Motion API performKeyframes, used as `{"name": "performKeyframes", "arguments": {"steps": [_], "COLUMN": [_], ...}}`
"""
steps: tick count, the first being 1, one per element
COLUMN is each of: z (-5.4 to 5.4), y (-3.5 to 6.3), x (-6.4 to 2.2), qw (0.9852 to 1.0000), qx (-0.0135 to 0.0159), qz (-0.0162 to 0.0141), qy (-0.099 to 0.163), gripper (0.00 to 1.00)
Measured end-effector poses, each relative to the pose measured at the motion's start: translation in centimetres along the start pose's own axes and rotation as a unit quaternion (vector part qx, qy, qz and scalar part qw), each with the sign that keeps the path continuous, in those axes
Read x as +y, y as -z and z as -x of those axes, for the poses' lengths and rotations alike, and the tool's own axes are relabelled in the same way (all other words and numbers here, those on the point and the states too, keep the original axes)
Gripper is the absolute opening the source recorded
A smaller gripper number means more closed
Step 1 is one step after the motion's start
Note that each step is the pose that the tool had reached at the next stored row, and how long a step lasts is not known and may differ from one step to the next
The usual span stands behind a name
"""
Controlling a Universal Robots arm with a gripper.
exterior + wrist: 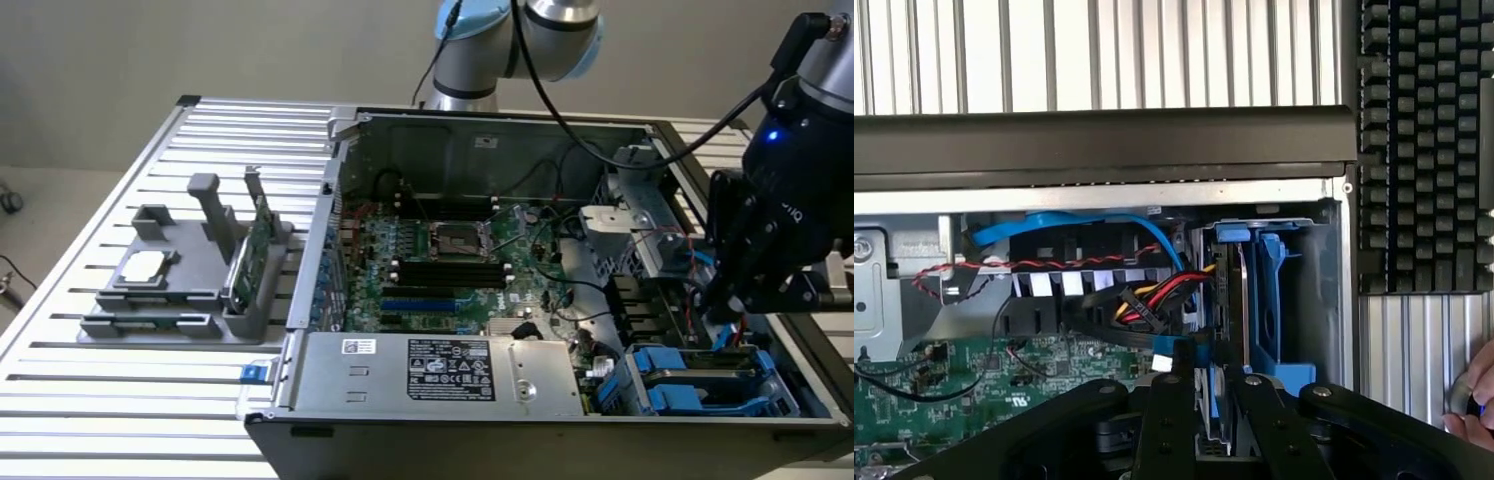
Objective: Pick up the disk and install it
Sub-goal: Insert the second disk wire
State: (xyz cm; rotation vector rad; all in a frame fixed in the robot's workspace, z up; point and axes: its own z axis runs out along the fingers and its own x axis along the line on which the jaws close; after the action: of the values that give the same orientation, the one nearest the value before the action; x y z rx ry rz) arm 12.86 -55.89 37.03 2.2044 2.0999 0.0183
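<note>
The disk (1232, 300) stands on edge in the blue-framed drive bay (1286, 330) at the corner of the open computer case, its blue carrier bracket (1269, 262) beside it. My black gripper (1209, 388) reaches down over it, one finger (1172, 400) on each side of the disk's edge, closing on it. In the exterior view my gripper (731, 305) hangs at the exterior view's right, just above the blue drive bay (694, 385).
Red, yellow and blue cables (1154, 290) run close beside the bay. The motherboard (447, 255) and power supply (447, 370) lie inside the case. A grey fixture (180, 290) holds a green card (247, 262). A keyboard (1424, 150) and a person's hand (1476, 400) lie outside the case.
</note>
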Motion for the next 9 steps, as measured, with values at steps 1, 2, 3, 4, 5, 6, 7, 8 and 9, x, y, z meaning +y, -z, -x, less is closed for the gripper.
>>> {"name": "performKeyframes", "arguments": {"steps": [1,2,3,4,5,6,7,8,9], "z": [-0.01,-0.02,-0.04,-0.04,-0.04,-0.05,-0.05,-0.05,-0.04], "y": [-0.06,-0.12,-0.18,-0.22,-0.26,-0.31,-0.37,-0.45,-0.54], "x": [0.01,0.01,0.01,0.01,0.01,0.01,0.0,0.0,-0.01], "qw": [1.0,1.0,1.0,1.0,1.0,1.0,1.0,1.0,1.0], "qx": [-0.0003,-0.0005,-0.0007,-0.0008,-0.0008,-0.0007,-0.0007,-0.0007,-0.0007], "qz": [0.0,0.0,0.0,0.0,0.0,0.0,0.0,0.0001,0.0], "qy": [0.0,0.0,0.0,0.0,0.0,0.0,0.0,0.0,0.0], "gripper": [0.22,0.16,0.16,0.16,0.16,0.16,0.16,0.16,0.16]}}
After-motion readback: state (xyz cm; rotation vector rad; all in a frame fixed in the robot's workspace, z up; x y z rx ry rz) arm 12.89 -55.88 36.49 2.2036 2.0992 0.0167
